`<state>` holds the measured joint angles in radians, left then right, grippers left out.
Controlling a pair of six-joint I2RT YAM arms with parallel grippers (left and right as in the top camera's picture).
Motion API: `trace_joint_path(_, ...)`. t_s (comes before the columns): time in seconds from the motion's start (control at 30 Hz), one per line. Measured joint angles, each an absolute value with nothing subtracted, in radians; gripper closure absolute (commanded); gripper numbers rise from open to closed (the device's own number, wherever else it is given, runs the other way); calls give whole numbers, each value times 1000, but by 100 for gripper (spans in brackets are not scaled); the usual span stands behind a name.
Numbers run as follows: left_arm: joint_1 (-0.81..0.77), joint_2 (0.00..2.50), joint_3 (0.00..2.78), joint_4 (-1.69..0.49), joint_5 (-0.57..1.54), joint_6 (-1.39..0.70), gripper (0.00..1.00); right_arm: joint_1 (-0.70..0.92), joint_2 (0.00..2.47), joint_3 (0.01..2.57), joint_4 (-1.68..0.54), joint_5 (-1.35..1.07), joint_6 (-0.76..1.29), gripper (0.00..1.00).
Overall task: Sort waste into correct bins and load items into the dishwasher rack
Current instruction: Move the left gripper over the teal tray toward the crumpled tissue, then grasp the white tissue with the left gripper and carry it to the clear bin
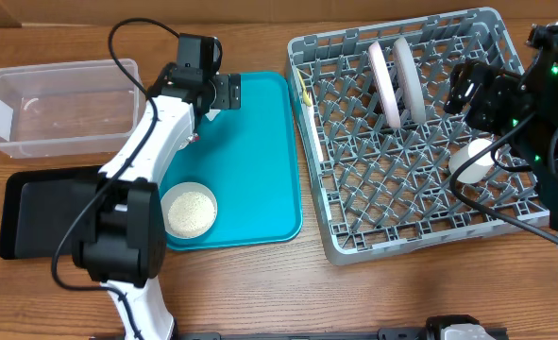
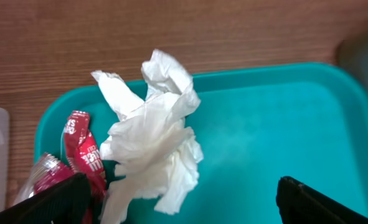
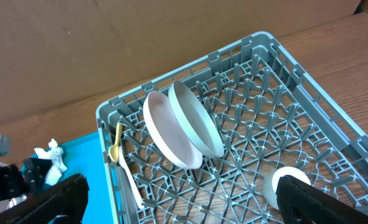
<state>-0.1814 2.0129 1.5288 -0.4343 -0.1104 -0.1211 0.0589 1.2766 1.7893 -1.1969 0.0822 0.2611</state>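
At centre of left wrist view lay napkin (image 2: pixel 152 140), long axis up-frame, ahead of left gripper (image 2: pixel 184 190), jaws wide, empty; right gripper (image 3: pixel 180 190), also open, over rack (image 3: pixel 264 118).

A wood-grain surface (image 1: pixel 401 302) in warm brown filled the scene under soft, even light. Behind its far edge stood a plain brown board (image 3: pixel 109 43), like cardboard, with a faint crease across it.

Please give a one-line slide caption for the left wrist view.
Open left gripper over a crumpled white napkin and red foil wrappers on the teal tray.
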Motion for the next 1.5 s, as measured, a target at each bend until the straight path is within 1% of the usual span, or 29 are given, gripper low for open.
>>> trace_joint_path(0.07,-181,2040,1529,-409,-117,-104,4,59,1277,1789,-1197,83,261,0)
trace_joint_path(0.1,-181,2052,1529,-394,-121,-99,6,59,1277,1789,-1197,83,261,0)
trace_joint_path(0.2,-181,2086,1529,-366,-140,-90,6,59,1277,1789,-1197,82,261,0)
trace_joint_path(0.23,-181,2094,1529,-363,-146,-88,9,59,1277,1789,-1197,83,261,0)
trace_joint_path(0.3,-181,2112,1529,-351,-152,-84,25,59,1277,1789,-1197,83,261,0)
trace_joint_path(0.5,-176,2139,1529,-317,-155,-78,60,59,1277,1789,-1197,83,261,0)
trace_joint_path(0.57,-175,2139,1529,-318,-155,-78,78,59,1278,1789,-1197,82,262,0)
trace_joint_path(0.63,-175,2139,1529,-330,-155,-78,93,59,1279,1789,-1197,82,261,0)
trace_joint_path(0.67,-175,2139,1529,-336,-155,-76,96,59,1279,1789,-1196,82,262,0)
trace_joint_path(0.83,-175,2138,1569,-447,-155,-82,96,59,1279,1789,-1197,82,261,0)
trace_joint_path(0.97,-175,2118,1676,-580,-155,-82,96,59,1279,1789,-1197,82,261,0)
trace_joint_path(1.2,-155,1926,1791,-664,-166,-82,96,59,1279,1789,-1197,83,261,0)
trace_joint_path(1.33,-101,1828,1813,-763,-200,-83,96,59,1279,1789,-1197,83,261,0)
trace_joint_path(1.5,18,1828,1818,-915,-225,-89,96,59,1279,1789,-1197,83,261,0)
